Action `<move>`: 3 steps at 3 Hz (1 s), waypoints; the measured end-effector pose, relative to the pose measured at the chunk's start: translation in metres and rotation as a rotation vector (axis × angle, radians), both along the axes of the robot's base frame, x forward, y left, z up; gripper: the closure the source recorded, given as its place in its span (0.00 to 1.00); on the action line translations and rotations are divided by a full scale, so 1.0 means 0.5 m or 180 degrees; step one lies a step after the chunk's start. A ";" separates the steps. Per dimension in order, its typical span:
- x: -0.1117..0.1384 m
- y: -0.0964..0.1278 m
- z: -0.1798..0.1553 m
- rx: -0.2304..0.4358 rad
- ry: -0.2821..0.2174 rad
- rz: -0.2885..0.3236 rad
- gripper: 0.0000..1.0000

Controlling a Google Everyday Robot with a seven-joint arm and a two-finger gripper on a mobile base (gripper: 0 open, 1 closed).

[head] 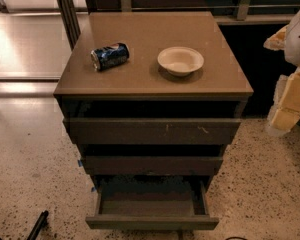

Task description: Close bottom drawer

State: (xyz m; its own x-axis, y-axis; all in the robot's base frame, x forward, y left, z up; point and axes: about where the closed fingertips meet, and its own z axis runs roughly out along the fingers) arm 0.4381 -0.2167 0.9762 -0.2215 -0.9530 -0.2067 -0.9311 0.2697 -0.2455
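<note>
The bottom drawer [152, 222] stands pulled well out of the cabinet [65, 86], its shallow tray open. A can [110, 56] and a bowl [180, 60] rest on the tabletop. The end effector is partly in view at the right edge, its fingers open.

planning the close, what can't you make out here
- claw: camera view, right edge cuts it off beside the cabinet
- bottom drawer: tray's back shadowed under middle drawer
- black object, lower left: cut off by frame edge, too dark to name
</note>
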 end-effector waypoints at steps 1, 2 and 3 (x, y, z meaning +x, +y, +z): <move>0.000 0.001 0.002 0.0008 -0.0024 -0.0001 0.00; -0.002 0.003 -0.020 0.0235 -0.0137 0.0002 0.00; -0.024 0.014 -0.117 0.0736 -0.0181 -0.0018 0.00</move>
